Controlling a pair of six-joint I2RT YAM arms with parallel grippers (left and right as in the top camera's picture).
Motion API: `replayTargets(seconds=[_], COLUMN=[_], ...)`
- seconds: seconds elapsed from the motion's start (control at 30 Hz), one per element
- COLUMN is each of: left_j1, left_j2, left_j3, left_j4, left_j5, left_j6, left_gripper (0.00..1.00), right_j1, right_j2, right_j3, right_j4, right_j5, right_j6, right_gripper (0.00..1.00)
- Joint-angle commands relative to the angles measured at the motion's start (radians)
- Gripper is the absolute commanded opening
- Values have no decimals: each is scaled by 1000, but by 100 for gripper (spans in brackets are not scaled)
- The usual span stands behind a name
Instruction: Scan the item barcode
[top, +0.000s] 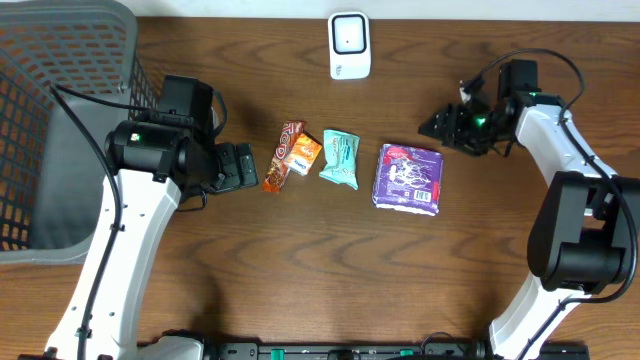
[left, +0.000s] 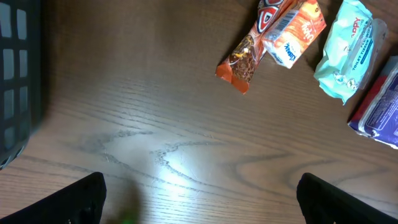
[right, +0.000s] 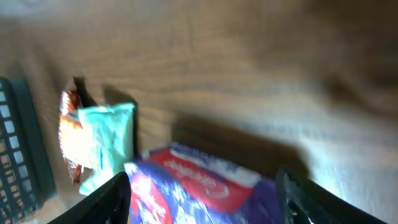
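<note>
Four packets lie in a row mid-table: a brown-orange snack bar (top: 281, 158), an orange packet (top: 302, 153), a teal packet (top: 340, 159) and a purple package (top: 408, 178). The white scanner (top: 349, 45) stands at the back centre. My left gripper (top: 240, 167) hangs open just left of the snack bar (left: 244, 56), with bare wood between its fingers (left: 87, 194). Off the purple package's far right corner, my right gripper (top: 440, 125) is open. In the blurred right wrist view the purple package (right: 186, 180) shows between the two fingers (right: 115, 196), not gripped.
A grey mesh basket (top: 50, 120) fills the far left, close behind my left arm; it also edges the left wrist view as the basket wall (left: 15, 74). Bare wood lies in front of the packet row and to the right of the purple package.
</note>
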Motion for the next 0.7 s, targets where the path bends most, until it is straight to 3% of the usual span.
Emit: replayTargets(seconds=[0.0, 0.17, 0.33, 0.57, 0.63, 0.67], left_j1=[-1, -1, -1, -1, -1, -1], left_j2=[5, 5, 5, 5, 5, 5], left_j3=[2, 2, 2, 2, 2, 2], left_j4=[-5, -5, -5, -5, -5, -5], left_j5=[-6, -6, -6, -6, -6, -6], left_j6=[-13, -13, -13, -13, -13, -13], left_gripper=[98, 98, 98, 98, 98, 98], right_j1=[18, 63, 99, 83, 73, 69], right_j2=[5, 10, 10, 10, 10, 10], right_j3=[19, 6, -9, -9, -9, -9], right_j4=[47, 84, 18, -212, -283, -312], right_j5=[-21, 8, 115, 121, 121, 121], right_j6=[-16, -58, -105, -256, -262, -262], right_gripper=[68, 53, 56, 60, 52, 41])
